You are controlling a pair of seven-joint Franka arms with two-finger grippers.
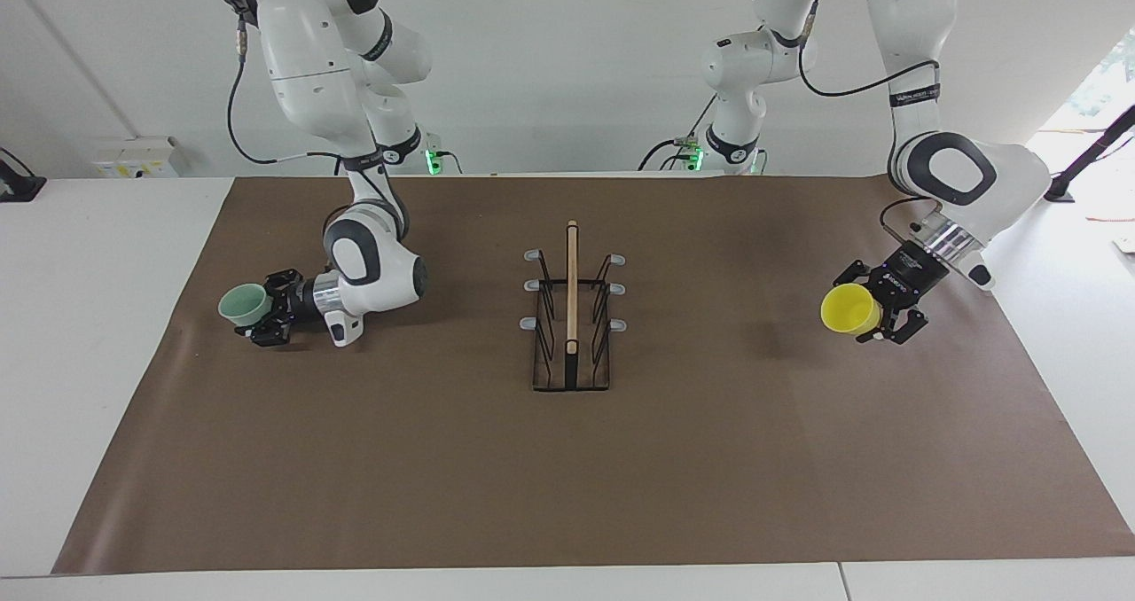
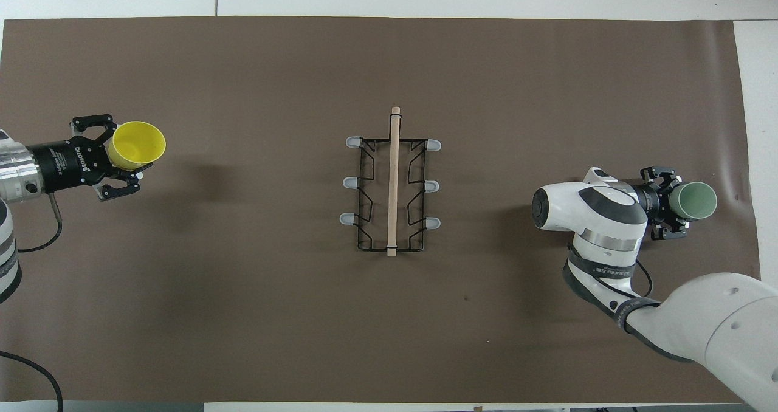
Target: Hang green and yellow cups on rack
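The rack point(image 1: 571, 317) stood mid-worktop on the brown mat point(image 1: 567, 477), its six pegs bare. The left hand point(image 1: 873, 313), wrist angled down, grasped the yellow cup point(image 1: 849, 308) on its side over the mat toward the left arm's end; "DH-ROBOTICS" read on that hand point(image 2: 100, 160) in the overhead view only. The right hand point(image 1: 266, 310), arm bent low and level, was closing on the upright green cup point(image 1: 244, 304) over the mat toward the right arm's end. The overhead view showed the yellow cup's point(image 2: 138, 144) open mouth turned toward the rack point(image 2: 392, 184), the green cup's point(image 2: 696, 200) turned up.

White jointed arms, black cables, black end effectors
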